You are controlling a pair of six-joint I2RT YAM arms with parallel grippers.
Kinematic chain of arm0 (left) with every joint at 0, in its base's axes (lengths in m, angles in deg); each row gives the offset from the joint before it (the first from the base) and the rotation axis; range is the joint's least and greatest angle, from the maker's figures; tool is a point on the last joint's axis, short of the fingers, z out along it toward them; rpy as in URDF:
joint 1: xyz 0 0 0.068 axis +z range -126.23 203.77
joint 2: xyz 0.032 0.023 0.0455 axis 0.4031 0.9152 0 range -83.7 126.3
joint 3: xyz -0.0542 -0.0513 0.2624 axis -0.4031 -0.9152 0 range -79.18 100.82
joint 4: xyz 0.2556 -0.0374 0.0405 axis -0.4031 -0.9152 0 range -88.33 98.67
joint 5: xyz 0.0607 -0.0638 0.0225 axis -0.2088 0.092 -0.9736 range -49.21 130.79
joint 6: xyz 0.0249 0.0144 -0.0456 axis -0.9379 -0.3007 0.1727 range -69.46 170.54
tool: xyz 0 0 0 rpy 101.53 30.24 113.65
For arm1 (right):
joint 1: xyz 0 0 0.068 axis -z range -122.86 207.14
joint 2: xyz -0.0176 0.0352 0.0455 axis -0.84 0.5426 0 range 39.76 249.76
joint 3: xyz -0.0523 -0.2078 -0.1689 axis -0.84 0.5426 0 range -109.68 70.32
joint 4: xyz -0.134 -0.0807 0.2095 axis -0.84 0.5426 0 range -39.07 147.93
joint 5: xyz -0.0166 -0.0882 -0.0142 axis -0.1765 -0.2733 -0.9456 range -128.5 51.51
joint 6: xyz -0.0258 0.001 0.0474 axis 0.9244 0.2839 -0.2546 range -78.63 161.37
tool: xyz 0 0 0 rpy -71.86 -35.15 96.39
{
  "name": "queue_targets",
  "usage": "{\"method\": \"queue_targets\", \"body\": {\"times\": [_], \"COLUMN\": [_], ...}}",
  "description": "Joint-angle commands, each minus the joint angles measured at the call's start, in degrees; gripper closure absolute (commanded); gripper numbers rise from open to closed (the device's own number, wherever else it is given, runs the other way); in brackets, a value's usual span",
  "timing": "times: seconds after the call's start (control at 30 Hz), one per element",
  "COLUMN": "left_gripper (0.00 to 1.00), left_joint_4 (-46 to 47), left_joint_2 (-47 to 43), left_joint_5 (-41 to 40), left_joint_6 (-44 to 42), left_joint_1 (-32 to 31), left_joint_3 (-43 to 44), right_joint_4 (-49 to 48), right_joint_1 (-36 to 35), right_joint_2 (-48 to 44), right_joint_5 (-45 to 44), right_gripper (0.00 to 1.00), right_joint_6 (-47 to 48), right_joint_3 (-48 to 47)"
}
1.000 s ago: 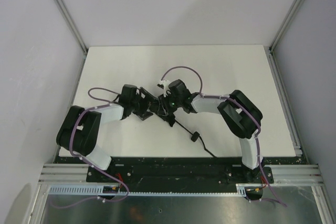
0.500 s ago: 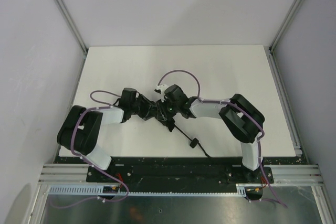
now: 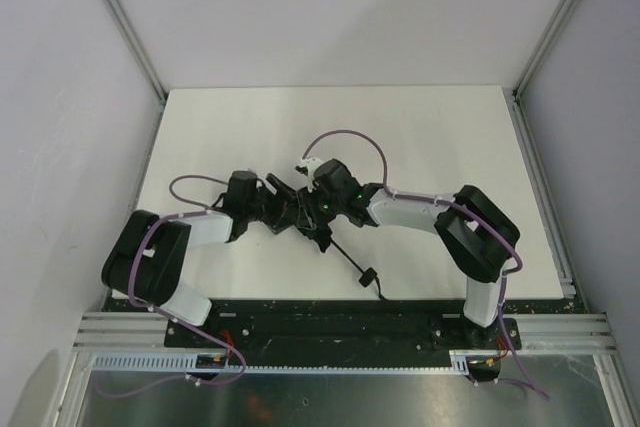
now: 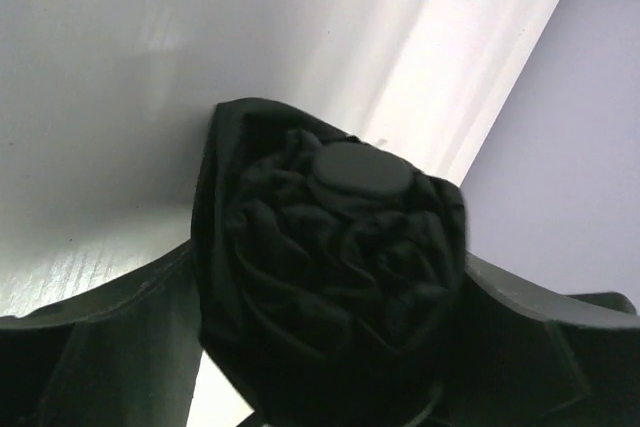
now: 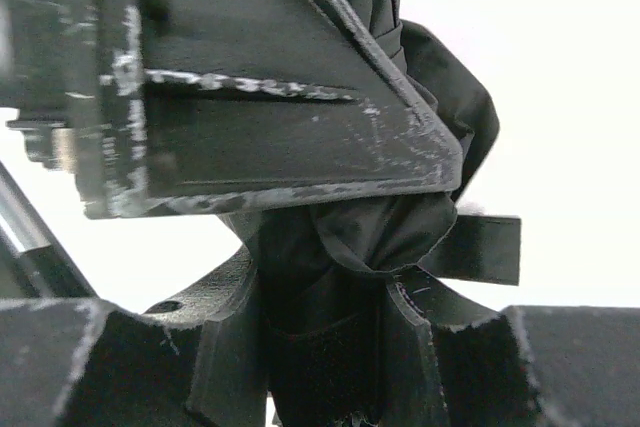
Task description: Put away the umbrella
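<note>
Umbrella [image 3: 300,213] held by the right arm low over the table [image 3: 430,137], centre-front.
Left gripper [image 3: 270,209] is open around the cap end, with bunched canopy between its fingers [image 4: 100,347]. Right gripper [image 3: 314,209] is closed on fabric just beside it. Strap [image 5: 482,249] sticks out unfastened and cord [image 3: 348,255] trails toward the bases. Step judged: gathering the canopy tight, strap not yet fastened. Next move probably needs one gripper to keep the bundle compressed while the other lets go to wrap the strap.

bright, even overhead light, faint shadows on the worktop [image 3: 420,137]. wrist views glare white behind; the umbrella [image 4: 340,247] looks dim and soft.
</note>
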Motion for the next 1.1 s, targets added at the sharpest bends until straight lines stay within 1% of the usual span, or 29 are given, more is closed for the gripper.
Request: {"method": "queue_targets", "body": {"times": [0.0,0.1,0.13,0.2,0.27,0.3,0.4,0.43,0.47,0.5,0.53,0.6,0.67,0.7,0.73,0.8,0.93,1.0,1.07], "left_gripper": [0.16,0.12,0.13,0.19,0.31,0.4,0.7,0.78,0.85,0.9,0.92,0.98,0.99,1.0,1.0,1.0,1.0,1.0,1.0], "left_joint_4": [2.84,2.78,2.81,3.25,3.58,3.65,4.01,4.17,4.43,4.82,5.72,9.56,13.24,15.38,17.59,21.32,27.13,30.16,34.02], "left_joint_2": [-3.03,-2.8,-2.63,-2.31,-2.43,-2.62,-2.82,-2.81,-2.8,-2.84,-2.91,-3.22,-4.09,-4.59,-5.01,-5.86,-7.84,-8.74,-9.53], "left_joint_5": [-2.33,-2.16,-2.02,-1.75,-1.44,-1.32,-0.56,-0.17,0.24,0.76,1.28,2.88,3.72,4.12,4.8,6.31,9.0,10.65,12.25], "left_joint_6": [1.66,2.05,2.02,1.8,1.18,0.84,0.07,-0.2,-0.55,-0.95,-1.28,-1.92,-2.37,-2.61,-2.68,-2.43,-1.76,-1.01,-0.34], "left_joint_1": [-0.33,-0.3,-0.21,-0.13,-0.14,-0.21,-0.24,-0.22,-0.25,-0.27,-0.28,-0.24,-0.23,-0.21,-0.21,-0.24,-0.25,-0.17,-0.17], "left_joint_3": [-1.92,-2.09,-1.95,-1.41,-0.6,-0.2,0.89,1.33,1.69,2.09,2.33,2.25,1.83,1.54,1.36,1.41,2.09,2.76,3.37], "right_joint_4": [-4.61,-4.95,-5.07,-5.25,-5.11,-4.93,-4.76,-4.58,-4.18,-3.54,-2.83,0.63,4.6,6.12,7.54,9.93,15.32,17.61,19.72], "right_joint_1": [0.14,0.53,0.5,0.1,-0.15,-0.24,-0.56,-0.66,-0.71,-0.78,-0.77,-0.33,0.23,0.52,0.98,2.93,8.85,11.95,15.23], "right_joint_2": [-5.36,-6.09,-6.37,-6.85,-6.99,-6.99,-6.72,-6.68,-6.76,-7.01,-7.4,-9.04,-12.15,-14.23,-16.29,-20.64,-28.38,-31.68,-34.88], "right_joint_5": [3.12,4.02,4.48,4.87,4.9,4.79,5.17,5.41,5.53,5.19,4.72,4.76,4.94,4.77,4.77,5.58,6.84,5.57,2.07], "right_gripper": [1.0,1.0,1.0,1.0,1.0,1.0,1.0,1.0,0.97,0.87,0.74,0.45,0.16,0.08,0.04,0.02,0.01,0.01,0.01], "right_joint_6": [-4.43,-4.78,-4.79,-4.75,-4.78,-4.7,-4.48,-4.55,-4.76,-5.26,-5.95,-7.48,-8.37,-8.74,-9.27,-10.86,-14.38,-15.67,-18.72], "right_joint_3": [-1.46,-1.38,-1.34,-1.37,-1.33,-1.32,-1.36,-1.38,-1.43,-1.46,-1.48,-1.49,-1.49,-1.49,-1.53,-1.5,-1.51,-1.52,-1.5]}}
